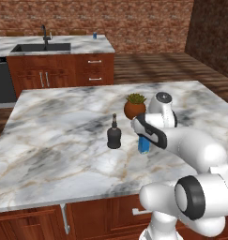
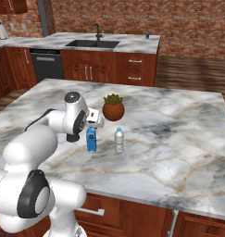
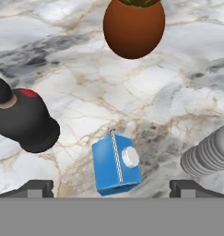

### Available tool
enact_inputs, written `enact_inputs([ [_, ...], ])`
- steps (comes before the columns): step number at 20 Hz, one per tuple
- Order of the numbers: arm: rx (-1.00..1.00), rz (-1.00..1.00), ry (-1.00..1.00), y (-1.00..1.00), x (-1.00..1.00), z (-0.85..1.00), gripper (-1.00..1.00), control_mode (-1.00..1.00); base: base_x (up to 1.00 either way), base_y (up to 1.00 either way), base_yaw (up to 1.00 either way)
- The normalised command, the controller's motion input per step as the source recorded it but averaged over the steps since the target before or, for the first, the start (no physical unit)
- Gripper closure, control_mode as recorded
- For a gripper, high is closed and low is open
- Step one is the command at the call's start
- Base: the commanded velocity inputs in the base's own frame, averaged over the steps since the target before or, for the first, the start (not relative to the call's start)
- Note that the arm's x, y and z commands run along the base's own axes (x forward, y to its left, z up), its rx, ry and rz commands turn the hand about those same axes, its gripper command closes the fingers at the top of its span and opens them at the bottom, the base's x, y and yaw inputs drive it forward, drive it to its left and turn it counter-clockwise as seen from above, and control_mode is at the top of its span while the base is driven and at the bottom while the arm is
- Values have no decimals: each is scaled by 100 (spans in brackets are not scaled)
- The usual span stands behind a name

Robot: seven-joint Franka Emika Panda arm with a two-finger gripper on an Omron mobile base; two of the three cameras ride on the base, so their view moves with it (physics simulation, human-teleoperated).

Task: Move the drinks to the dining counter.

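Water bottle [image 3: 209,156] cropped at frame edge

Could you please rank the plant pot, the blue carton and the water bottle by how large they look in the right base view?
1. Plant pot
2. Blue carton
3. Water bottle: as tall as the carton, but slimmer, so this ranking is close.

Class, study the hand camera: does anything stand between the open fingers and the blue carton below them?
Nothing visible does. The blue carton sits centred between the fingers, with the black bottle off to one side and the water bottle to the other.
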Motion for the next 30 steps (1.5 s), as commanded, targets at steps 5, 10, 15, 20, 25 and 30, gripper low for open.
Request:
enact_inputs([
  [5,0,0,2,-1,22,-13,-100,-100,0,0,0],
  [10,0,0,1,-3,10,-4,-100,-100,0,0,0],
  [15,0,0,0,0,0,0,-100,-100,0,0,0],
  [20,0,0,0,0,0,-10,-100,-100,0,0,0],
  [25,0,0,0,0,0,-23,-100,-100,0,0,0],
  [30,0,0,0,0,0,-20,-100,-100,0,0,0],
])
